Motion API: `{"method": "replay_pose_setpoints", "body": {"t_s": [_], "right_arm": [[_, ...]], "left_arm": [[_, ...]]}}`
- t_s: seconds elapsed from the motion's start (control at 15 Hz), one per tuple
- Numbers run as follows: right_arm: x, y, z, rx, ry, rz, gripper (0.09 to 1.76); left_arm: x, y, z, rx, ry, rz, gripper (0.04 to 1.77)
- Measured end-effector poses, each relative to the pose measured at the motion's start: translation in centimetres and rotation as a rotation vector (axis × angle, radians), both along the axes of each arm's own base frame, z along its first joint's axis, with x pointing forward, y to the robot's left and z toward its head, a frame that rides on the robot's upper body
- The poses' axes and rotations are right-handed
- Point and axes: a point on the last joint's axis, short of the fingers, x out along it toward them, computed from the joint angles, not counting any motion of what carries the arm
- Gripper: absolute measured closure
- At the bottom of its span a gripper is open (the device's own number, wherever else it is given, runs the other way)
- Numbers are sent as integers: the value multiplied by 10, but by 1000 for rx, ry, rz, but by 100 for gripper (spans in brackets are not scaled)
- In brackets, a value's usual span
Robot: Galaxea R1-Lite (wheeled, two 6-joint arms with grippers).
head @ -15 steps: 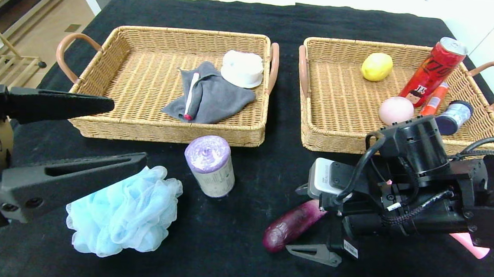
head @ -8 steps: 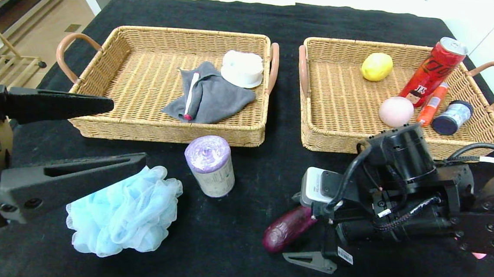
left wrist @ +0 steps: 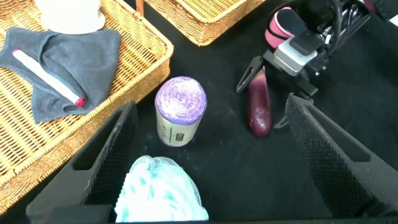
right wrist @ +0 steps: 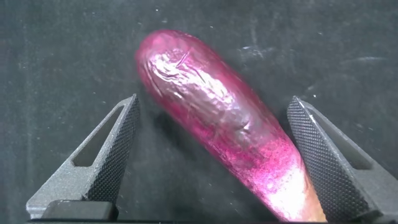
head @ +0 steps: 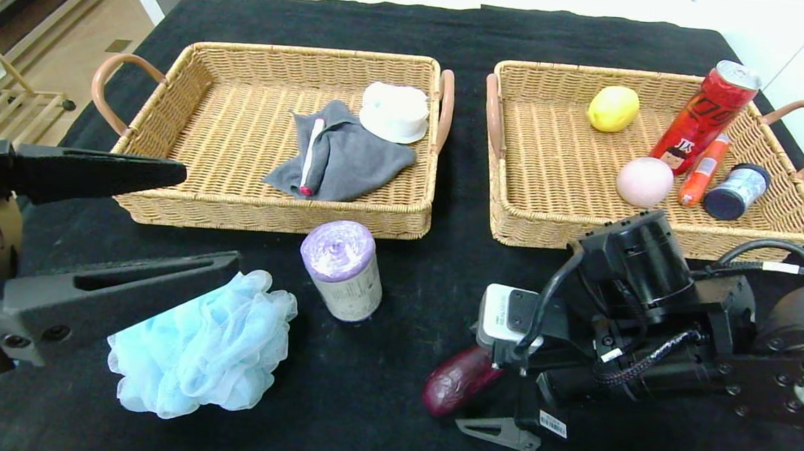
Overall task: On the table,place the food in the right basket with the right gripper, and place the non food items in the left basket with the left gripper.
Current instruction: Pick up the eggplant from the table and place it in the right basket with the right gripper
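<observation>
While the wide table (head: 415, 35) under its black fuzzy cloth carries everything, two shallow tan wicker trays with brown loop handles sit side by side at its far half: the left basket (head: 165, 166) holds a grey cloth (head: 350, 158), a white pen (head: 310, 154) and a white round tub (head: 394, 112), and the right basket (head: 517, 191) holds a tilted red soda can with a silver top (head: 707, 112), a pale pink peach-like ball (head: 644, 181), a yellow lemon (head: 613, 108), an orange tube (head: 701, 170) and a small dark-lidded jar (head: 737, 191)

Nearer the robot, the right gripper (right wrist: 214, 155) hangs low over the cloth with its two black wedge fingers (right wrist: 106, 155) spread wide; the glossy purple eggplant with a pale tip (right wrist: 217, 130) lies slantwise between them, its pale end touching the right-hand one, nothing held. A pink rim, probably the saucepan (left wrist: 283, 28), shows just behind that arm in the left wrist view

At the near left the left gripper (head: 140, 225) also stands wide open and empty; the fluffy light-blue mesh bath pouf (head: 199, 346) lies just beside its lower finger (head: 114, 297), partly under the tip, and the upright lilac bag roll with a white paper label (head: 344, 269) stands a little beyond the fingertips, just in front of the left basket
</observation>
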Motion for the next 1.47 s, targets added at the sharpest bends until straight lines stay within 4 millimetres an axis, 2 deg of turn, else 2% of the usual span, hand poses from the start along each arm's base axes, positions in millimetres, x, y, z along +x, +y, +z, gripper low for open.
{"method": "replay_pose_setpoints", "body": {"t_s": [0.07, 0.33, 0.53, 1.47], "right_arm": [[0, 0, 0, -1, 0, -1, 14], [0, 1, -1, -8, -1, -5, 77], [0, 1, -1, -8, 0, -5, 107], [0, -2, 2, 5, 1, -14, 110]], "left_arm": [[0, 0, 0, 0, 1, 0, 9], [0, 0, 0, 0, 1, 0, 9], [0, 0, -1, 1, 2, 0, 9], [0, -2, -1, 1, 3, -11, 9]]}}
